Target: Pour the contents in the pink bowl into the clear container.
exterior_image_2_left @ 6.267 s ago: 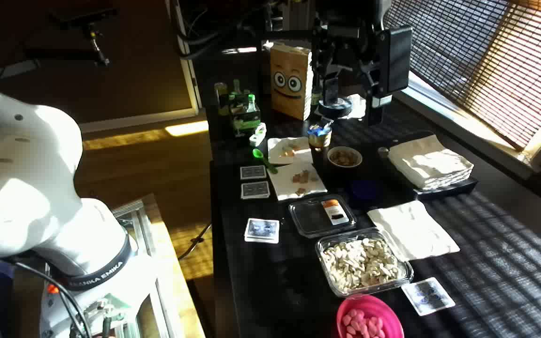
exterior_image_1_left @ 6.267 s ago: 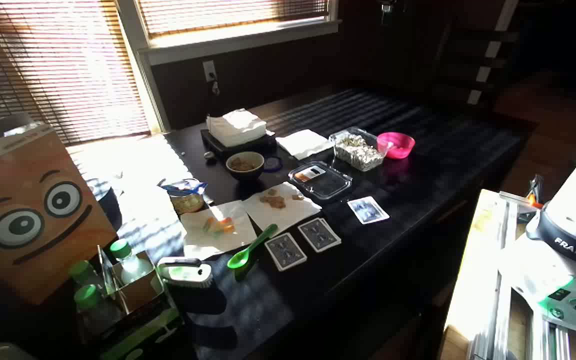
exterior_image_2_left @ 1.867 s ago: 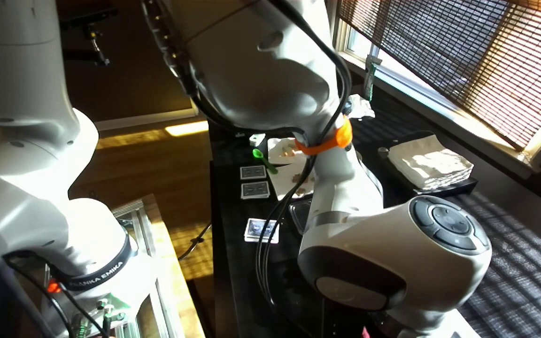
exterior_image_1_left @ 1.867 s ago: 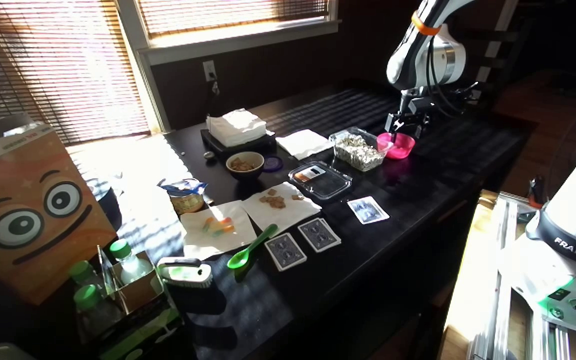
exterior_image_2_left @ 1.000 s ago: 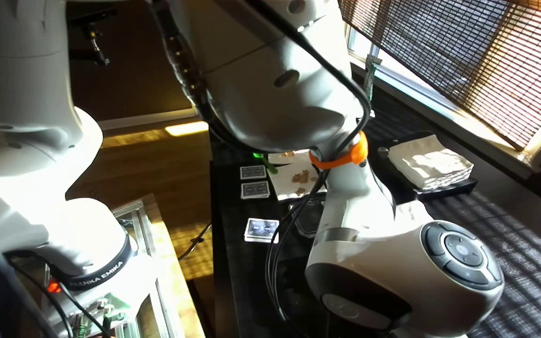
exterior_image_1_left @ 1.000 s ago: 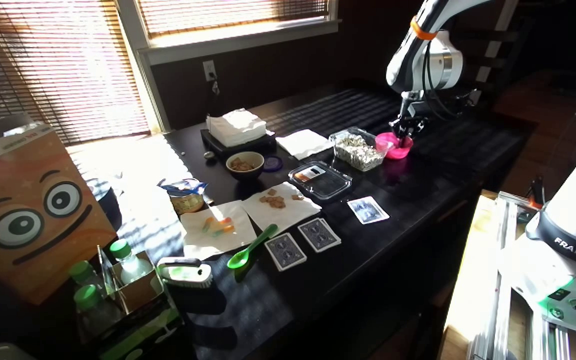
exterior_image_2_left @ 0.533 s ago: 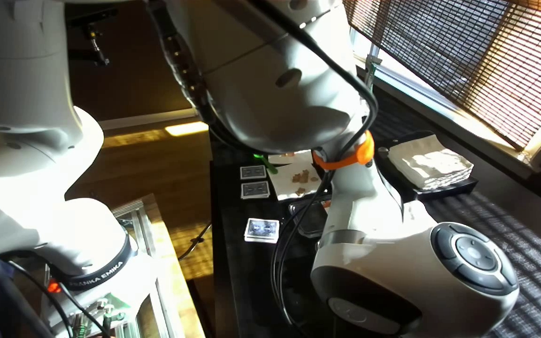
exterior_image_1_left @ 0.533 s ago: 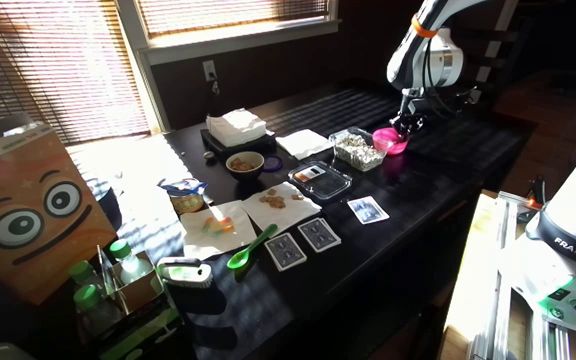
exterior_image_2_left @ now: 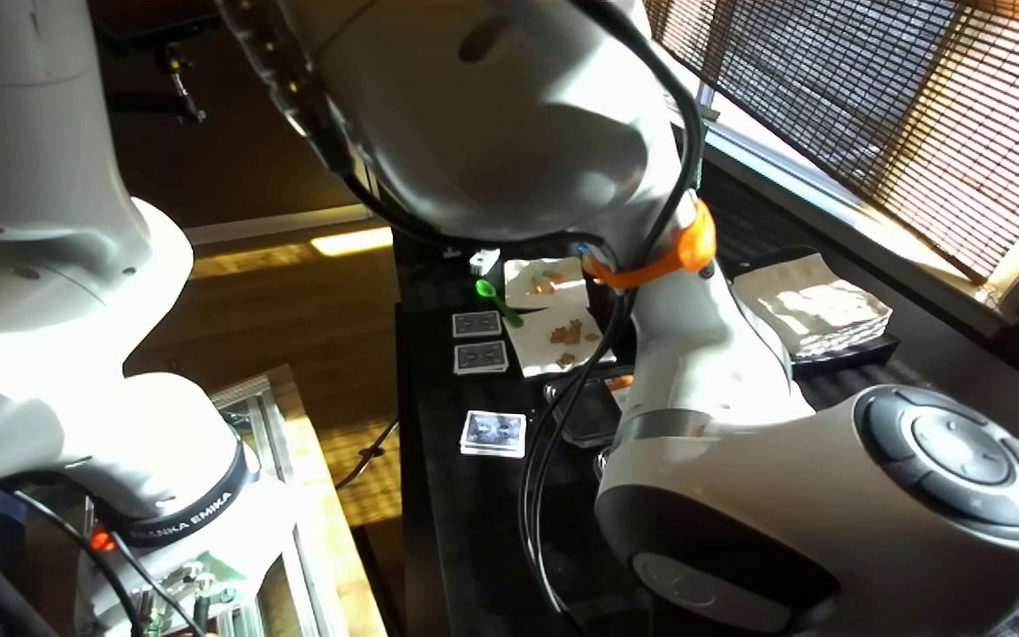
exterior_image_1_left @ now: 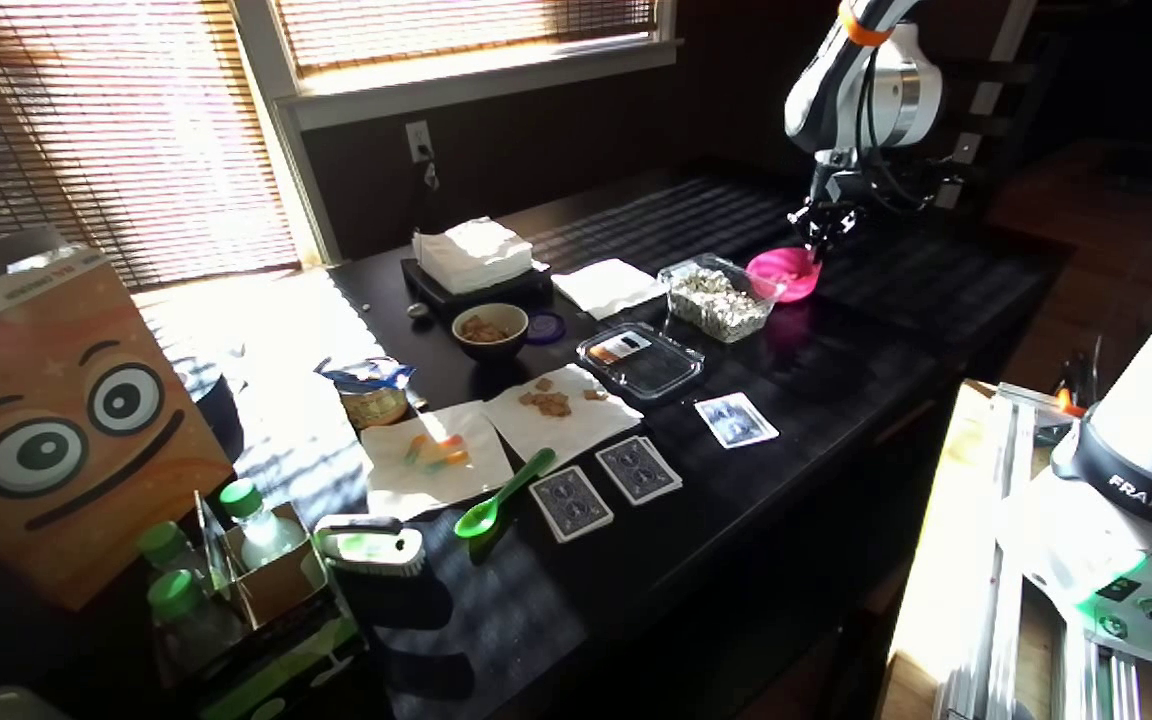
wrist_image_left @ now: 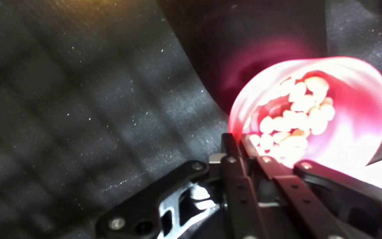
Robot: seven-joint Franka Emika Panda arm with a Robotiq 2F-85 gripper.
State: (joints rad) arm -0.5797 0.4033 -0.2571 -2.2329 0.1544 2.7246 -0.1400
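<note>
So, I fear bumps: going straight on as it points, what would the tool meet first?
Likely the dark tabletop, under the pink bowl the tool grips by its rim; depth is unclear.

We find the dark table [exterior_image_1_left: 821, 372] bearing playing cards [exterior_image_1_left: 736, 419] along its robot-side edge, the clear container [exterior_image_1_left: 748, 322] further in.

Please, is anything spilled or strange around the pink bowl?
No spill shows; the pieces lie inside the pink bowl. In the wrist view, its outline looks slightly out of round, perhaps because the claw pinches its edge.
</note>
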